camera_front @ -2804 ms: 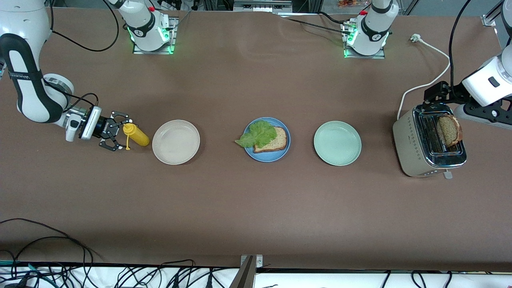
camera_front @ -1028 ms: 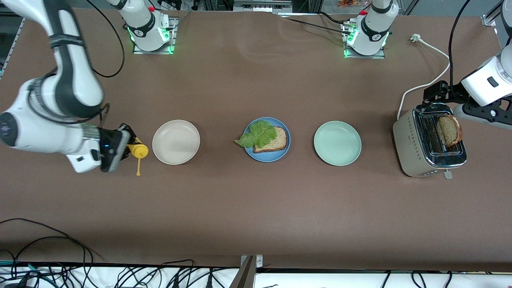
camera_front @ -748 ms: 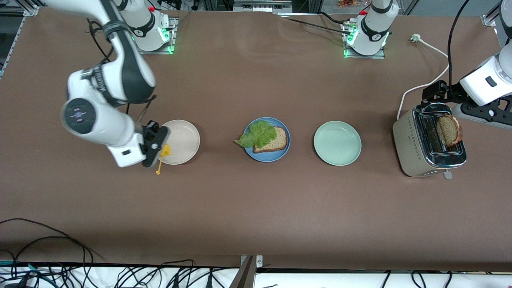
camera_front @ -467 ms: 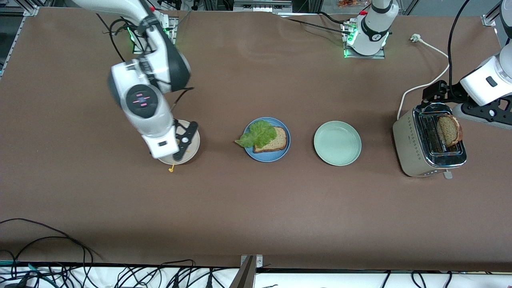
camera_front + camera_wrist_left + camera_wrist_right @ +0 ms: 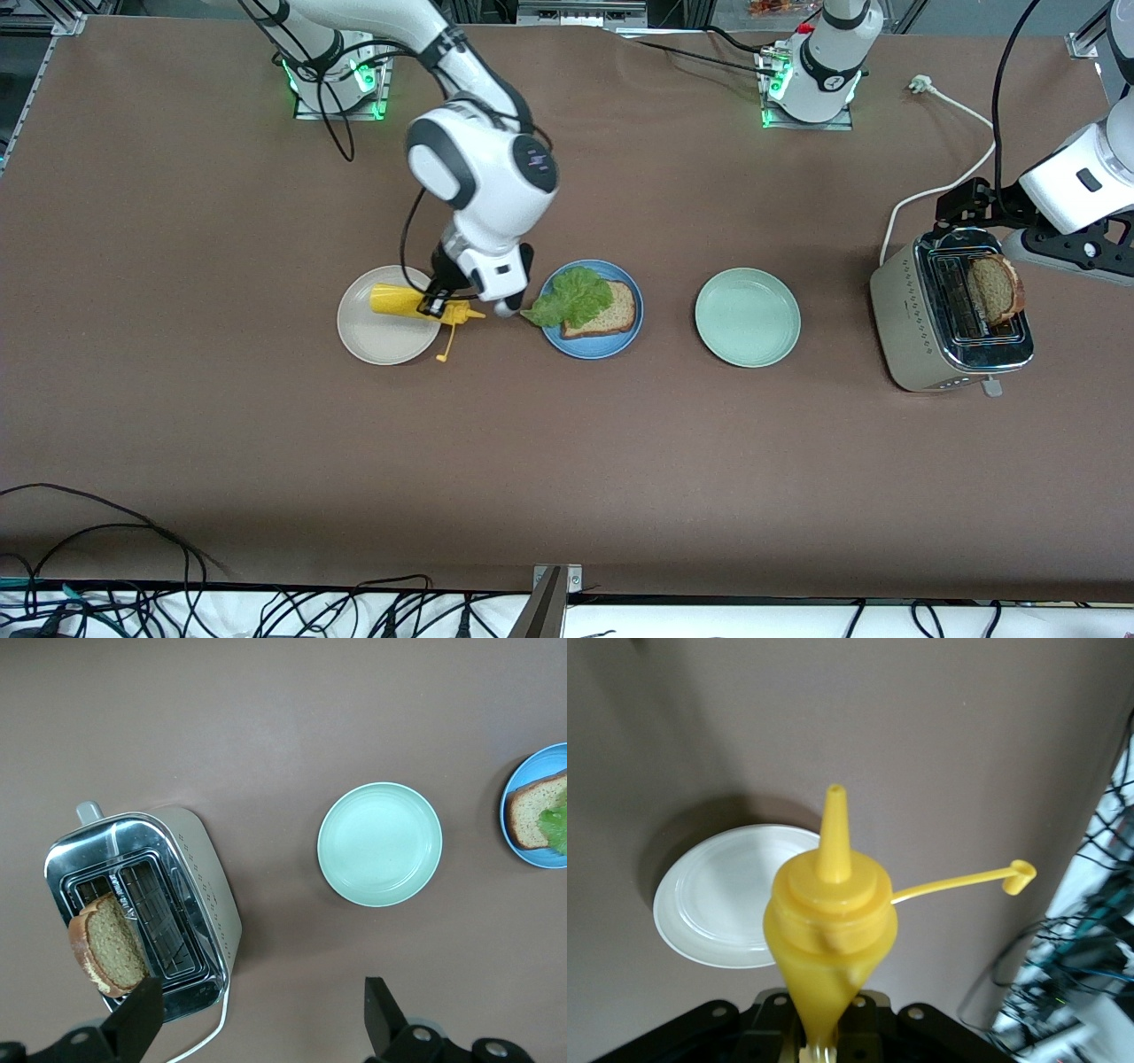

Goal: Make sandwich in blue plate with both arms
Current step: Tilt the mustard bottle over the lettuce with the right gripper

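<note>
The blue plate [image 5: 611,345] [image 5: 524,847] holds one bread slice [image 5: 613,310] [image 5: 532,811] with a lettuce leaf [image 5: 571,297] lying partly on it. A second bread slice [image 5: 994,289] [image 5: 106,944] stands up out of the toaster [image 5: 921,354] [image 5: 205,895]. My right gripper [image 5: 434,302] [image 5: 824,1041] is shut on a yellow squeeze bottle [image 5: 403,300] [image 5: 829,930]. It holds the bottle sideways over the beige plate's [image 5: 381,341] [image 5: 713,904] edge, nozzle toward the blue plate, cap dangling. My left gripper [image 5: 966,206] [image 5: 257,1024] waits open and empty over the toaster's edge.
A pale green plate [image 5: 747,317] [image 5: 379,843] sits between the blue plate and the toaster. The toaster's white cord [image 5: 952,182] runs away from the front camera to a plug. Cables hang along the table's front edge.
My right arm has swung the yellow bottle from the right arm's end of the table over the beige plate to just beside the blue plate. The left arm has not moved.
</note>
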Tool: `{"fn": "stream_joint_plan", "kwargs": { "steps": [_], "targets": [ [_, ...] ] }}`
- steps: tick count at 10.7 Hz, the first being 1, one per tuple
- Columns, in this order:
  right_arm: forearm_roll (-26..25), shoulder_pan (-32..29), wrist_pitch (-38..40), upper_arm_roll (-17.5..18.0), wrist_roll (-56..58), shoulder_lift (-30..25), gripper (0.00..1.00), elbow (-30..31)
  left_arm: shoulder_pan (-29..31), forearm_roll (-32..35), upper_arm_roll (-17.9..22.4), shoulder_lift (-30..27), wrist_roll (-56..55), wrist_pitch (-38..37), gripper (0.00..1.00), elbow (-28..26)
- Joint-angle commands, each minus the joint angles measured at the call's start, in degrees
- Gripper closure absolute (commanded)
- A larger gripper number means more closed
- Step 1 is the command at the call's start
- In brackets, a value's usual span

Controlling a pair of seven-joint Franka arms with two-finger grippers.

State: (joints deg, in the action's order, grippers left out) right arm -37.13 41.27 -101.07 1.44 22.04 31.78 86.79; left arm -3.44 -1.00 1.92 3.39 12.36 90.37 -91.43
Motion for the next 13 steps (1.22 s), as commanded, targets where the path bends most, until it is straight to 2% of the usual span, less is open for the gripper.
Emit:
{"fn": "stream_joint_plan", "kwargs": {
  "steps": [1, 3, 6, 13],
  "targets": [
    [-11.52, 8.53, 11.92, -1.00, -1.12, 10.81, 0.85, -12.66, -0.17, 0.74, -0.07, -0.31, -0.14, -0.90, 0.00, 0.73],
    [-16.64, 12.50, 13.80, -1.08, -1.21, 14.62, 0.85, -14.63, -0.17, 0.74, -0.07, -0.31, -0.14, -0.90, 0.00, 0.73],
    [-19.99, 14.19, 13.71, -1.00, -0.69, 16.30, 0.85, -14.46, -0.17, 0.65, -0.07, -0.31, -0.14, -0.90, 0.00, 0.81],
    [-23.34, 15.86, 13.18, -0.91, 0.55, 18.76, 0.84, -14.19, -0.26, 0.74, -0.07, -0.31, -0.14, -0.90, 0.00, 0.81]
  ]
}}
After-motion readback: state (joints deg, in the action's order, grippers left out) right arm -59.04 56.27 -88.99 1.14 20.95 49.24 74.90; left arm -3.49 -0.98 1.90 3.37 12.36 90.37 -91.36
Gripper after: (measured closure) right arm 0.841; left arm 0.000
